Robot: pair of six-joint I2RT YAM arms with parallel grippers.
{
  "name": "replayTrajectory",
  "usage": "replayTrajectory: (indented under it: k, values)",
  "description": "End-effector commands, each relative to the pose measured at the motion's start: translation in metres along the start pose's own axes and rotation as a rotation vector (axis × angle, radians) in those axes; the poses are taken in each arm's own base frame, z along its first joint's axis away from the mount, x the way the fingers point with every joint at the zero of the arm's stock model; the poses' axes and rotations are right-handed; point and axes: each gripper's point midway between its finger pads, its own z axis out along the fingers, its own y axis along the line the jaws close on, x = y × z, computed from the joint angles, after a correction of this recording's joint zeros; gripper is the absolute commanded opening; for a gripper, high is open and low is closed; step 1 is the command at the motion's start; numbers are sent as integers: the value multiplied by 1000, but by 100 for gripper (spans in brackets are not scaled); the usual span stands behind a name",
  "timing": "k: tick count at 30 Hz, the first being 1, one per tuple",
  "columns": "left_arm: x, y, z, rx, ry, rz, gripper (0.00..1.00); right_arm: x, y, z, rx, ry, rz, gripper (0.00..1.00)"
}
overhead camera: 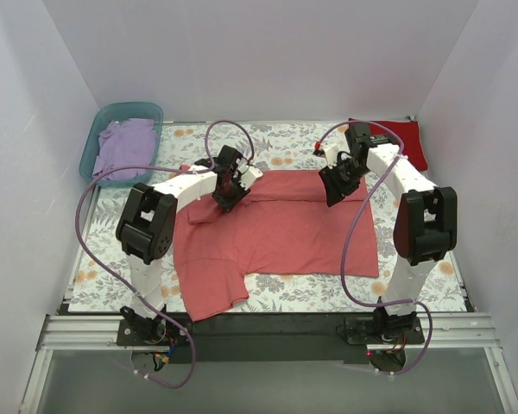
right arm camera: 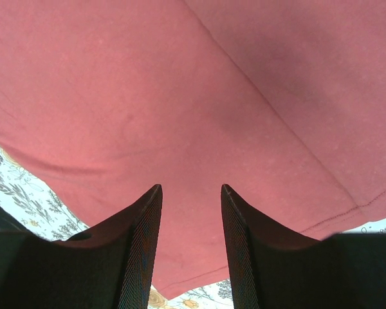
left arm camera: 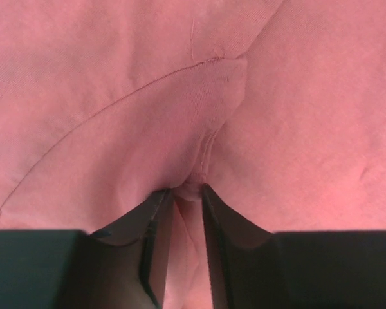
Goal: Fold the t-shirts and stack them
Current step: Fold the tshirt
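The salmon-pink t-shirt (overhead camera: pixel 276 233) lies spread on the floral cloth, its far edge folded over toward the middle. My left gripper (overhead camera: pixel 225 191) is over its far left part and is shut on a pinched fold of the shirt (left arm camera: pixel 192 187). My right gripper (overhead camera: pixel 338 185) is open above the shirt's far right part, with flat pink cloth (right arm camera: pixel 193 161) between its fingers. The deep red t-shirt (overhead camera: pixel 404 138) lies folded at the far right corner. The lavender t-shirt (overhead camera: pixel 125 147) sits crumpled in the teal tub.
The teal tub (overhead camera: pixel 99 129) stands at the far left corner. The white floral cloth (overhead camera: pixel 328 289) covers the table. White walls enclose the sides and back. The arm bases sit on the dark rail at the near edge.
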Motion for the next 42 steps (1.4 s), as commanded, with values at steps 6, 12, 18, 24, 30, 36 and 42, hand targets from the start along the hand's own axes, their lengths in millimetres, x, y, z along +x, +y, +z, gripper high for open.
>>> replayTrajectory:
  k: [6, 12, 18, 24, 30, 36, 42]
  values:
    - [-8, 0, -7, 23, 1, 35, 14, -5, -14, -2, 26, -21, -2, 48]
    - [-11, -6, -16, 56, 1, 31, 0, -2, -16, -2, 30, -18, 3, 49]
    - [-25, -11, -44, 96, -10, -3, 0, 1, -23, 0, 46, -16, 12, 50]
    - [-29, -37, -59, 232, 22, -46, 0, 3, -23, 4, 39, -11, 17, 50]
    - [-33, -66, -61, 398, 73, -108, 1, 6, -24, 3, 42, -4, 18, 50]
    - [-41, -85, -70, 524, 56, -124, 26, 5, -21, 0, 34, -15, 3, 51]
    - [-37, -61, -123, 522, -116, -286, 30, -12, 0, -9, -36, -95, -17, 51]
